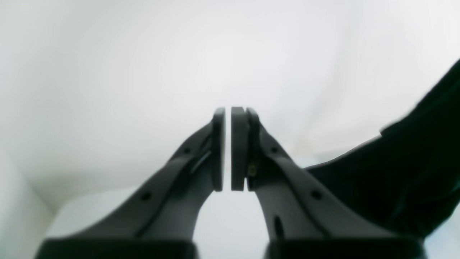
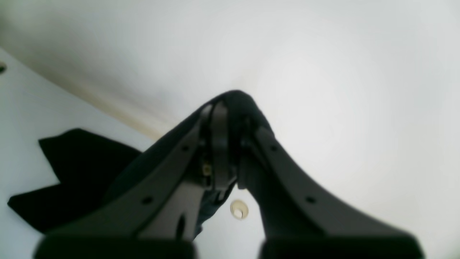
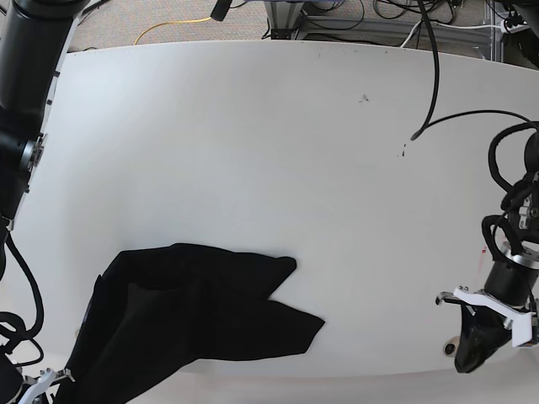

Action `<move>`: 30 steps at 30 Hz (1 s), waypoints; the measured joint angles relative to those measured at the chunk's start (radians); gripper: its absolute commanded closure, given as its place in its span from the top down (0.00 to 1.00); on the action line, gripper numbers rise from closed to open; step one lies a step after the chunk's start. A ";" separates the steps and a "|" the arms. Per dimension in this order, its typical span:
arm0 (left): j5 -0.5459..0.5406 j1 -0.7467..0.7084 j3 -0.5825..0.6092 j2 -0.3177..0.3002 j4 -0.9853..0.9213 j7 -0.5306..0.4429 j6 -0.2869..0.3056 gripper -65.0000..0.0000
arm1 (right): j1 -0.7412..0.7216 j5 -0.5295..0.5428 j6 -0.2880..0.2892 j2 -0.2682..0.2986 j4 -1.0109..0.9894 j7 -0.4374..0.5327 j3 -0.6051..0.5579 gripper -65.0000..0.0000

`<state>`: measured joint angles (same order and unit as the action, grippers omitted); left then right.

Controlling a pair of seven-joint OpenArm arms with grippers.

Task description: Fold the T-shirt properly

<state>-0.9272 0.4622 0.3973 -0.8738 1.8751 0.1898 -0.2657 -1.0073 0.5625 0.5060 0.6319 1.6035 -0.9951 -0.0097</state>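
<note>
A broad white table (image 3: 253,143) with a curved far edge fills the base view; beyond that edge lie a speckled floor, a yellow cord and tangled dark cables (image 3: 354,13). A few small dark specks mark the tabletop towards the far right.

The T-shirt (image 3: 194,324), a large plain black garment of soft limp fabric, lies crumpled at the near left of the table, with one pointed flap reaching towards the table's middle and another pointing right along the near edge. Its left part rises off the surface towards the near left corner, where the right gripper (image 2: 226,144) holds it. In the right wrist view the dark grey fingers (image 2: 219,144) are clenched together with a fold of the black cloth draped over and between their tips, and the rest of the shirt (image 2: 68,172) spreads on the white surface to the left. A small round cream-coloured disc (image 2: 239,208) shows on the table below the fingers.

The left gripper (image 1: 228,147) hangs at the near right of the table, well apart from the shirt in the base view (image 3: 472,345). Its flat pads (image 1: 238,147) stand nearly closed, only a thin slit between them, with nothing held. A dark blurred mass (image 1: 413,172) fills the right side of that wrist view; what it is cannot be told.
</note>
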 measured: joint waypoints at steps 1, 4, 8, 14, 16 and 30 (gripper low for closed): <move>-0.001 -0.045 0.007 0.028 0.000 0.001 -0.006 0.26 | 0.024 -0.008 -0.001 0.000 0.005 -0.006 0.007 0.00; 0.006 -0.143 0.070 0.101 -0.003 0.012 0.000 0.47 | 0.064 -0.004 0.000 -0.010 0.027 -0.003 0.005 0.00; 0.117 -0.243 0.166 0.198 -0.006 0.025 0.001 0.62 | 0.121 0.028 0.013 -0.023 0.074 0.025 0.037 0.00; 0.171 -0.280 0.261 0.342 -0.064 0.019 0.010 0.62 | 0.150 0.010 0.007 -0.008 0.101 0.005 0.060 0.00; 0.177 -0.279 0.261 0.389 -0.121 0.013 0.009 0.62 | 0.145 0.008 0.006 -0.015 0.103 0.010 0.042 0.00; 0.414 -0.114 0.163 0.796 -0.719 -0.004 -0.004 0.63 | 0.170 0.010 0.070 -0.029 0.147 0.014 0.031 0.00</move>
<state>-0.5129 0.3477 0.5598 -0.0780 1.1561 0.1860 -0.2699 -0.8375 0.5724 0.5762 0.6025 1.7504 -0.9806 0.0216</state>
